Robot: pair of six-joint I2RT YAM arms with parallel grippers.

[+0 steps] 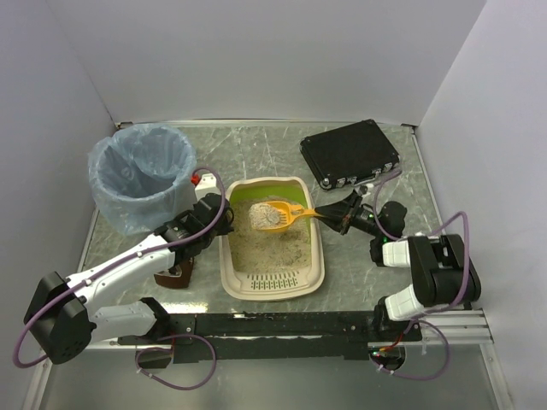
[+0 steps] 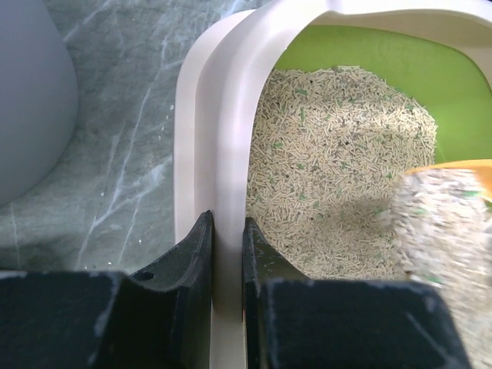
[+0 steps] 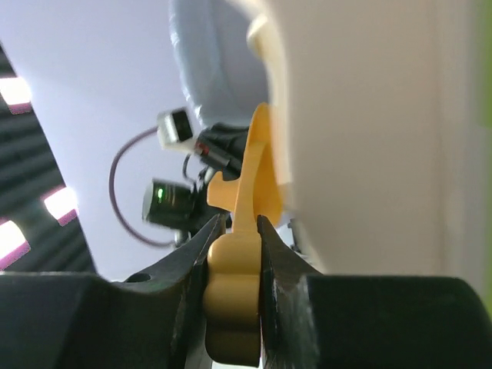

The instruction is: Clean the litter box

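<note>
Left of the litter box (image 1: 273,281) stands the bin (image 1: 141,175) with a blue bag. My left gripper (image 2: 228,231) is nearly closed and pinches the box's left rim, with one finger outside and one inside. Over the box's far end I see the scoop (image 1: 299,213), which carries a clump. Right of the box, my right gripper (image 3: 234,261) is clamped tight on the scoop's handle. Beyond the box's right corner lies a black case (image 1: 350,154).
</note>
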